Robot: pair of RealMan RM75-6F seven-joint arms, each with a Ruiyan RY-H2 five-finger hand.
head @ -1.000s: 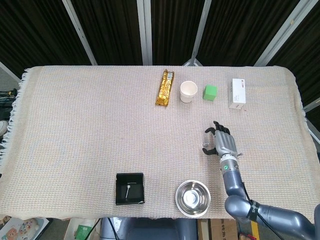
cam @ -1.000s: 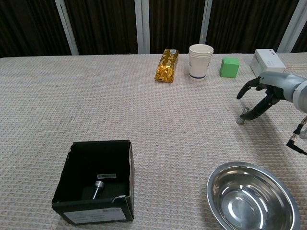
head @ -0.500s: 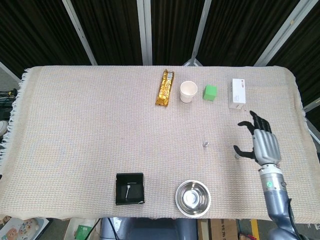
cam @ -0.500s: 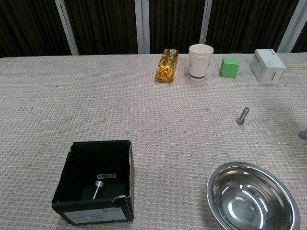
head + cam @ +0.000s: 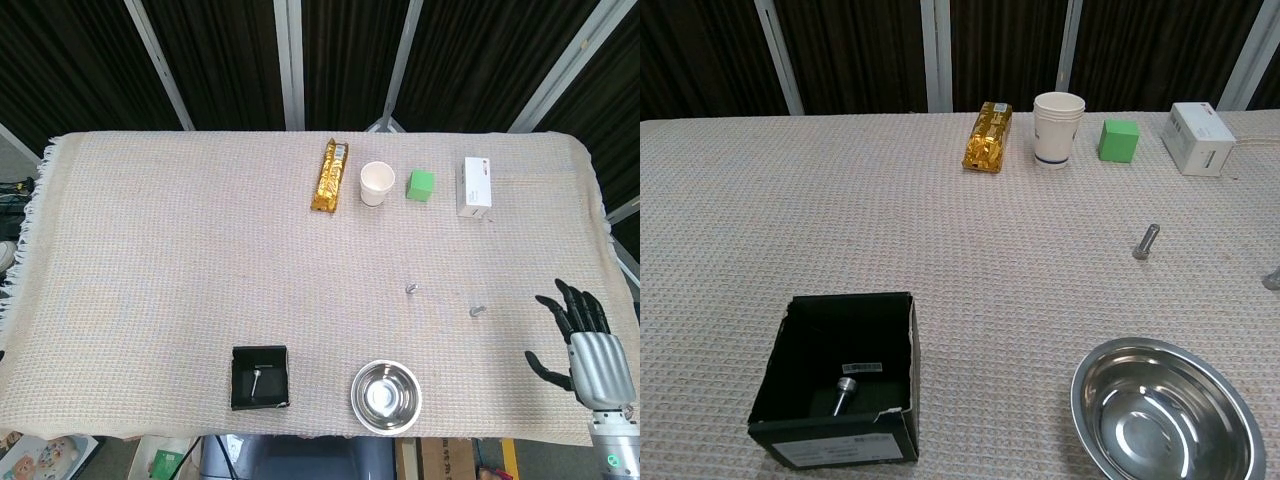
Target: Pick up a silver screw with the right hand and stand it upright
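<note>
Dark slatted panels back a table draped in a cream waffle-weave cloth (image 5: 180, 250), its fringe showing at the left edge.

Your right hand (image 5: 585, 345), grey metal with black fingers, sits at the near right corner of the head view with its fingers spread and nothing in them; the chest view does not show it. Your left hand appears in neither view.

One short silver screw (image 5: 1146, 241) stands right of centre, its head on the cloth and its shank leaning a little off vertical in the chest view. It lies left of your right hand and farther up the table, well apart from it. A second small silver piece (image 5: 477, 311), likely another screw, lies between the two, nearer your hand; the chest view catches only its edge at the right border, so you cannot tell how it lies.

Judged from this, the first screw looks already stood. Any further reach goes left and away, and the right hand is the only one placed for it.

Along the far side sit a crinkled gold foil packet (image 5: 329, 175), a white paper cup (image 5: 376, 183), a green cube (image 5: 421, 185) and a white carton (image 5: 474, 186). Nearest you, an open black cardboard box (image 5: 840, 375) holds another silver screw (image 5: 845, 390) lying flat, beside a polished steel bowl (image 5: 1168, 420).
</note>
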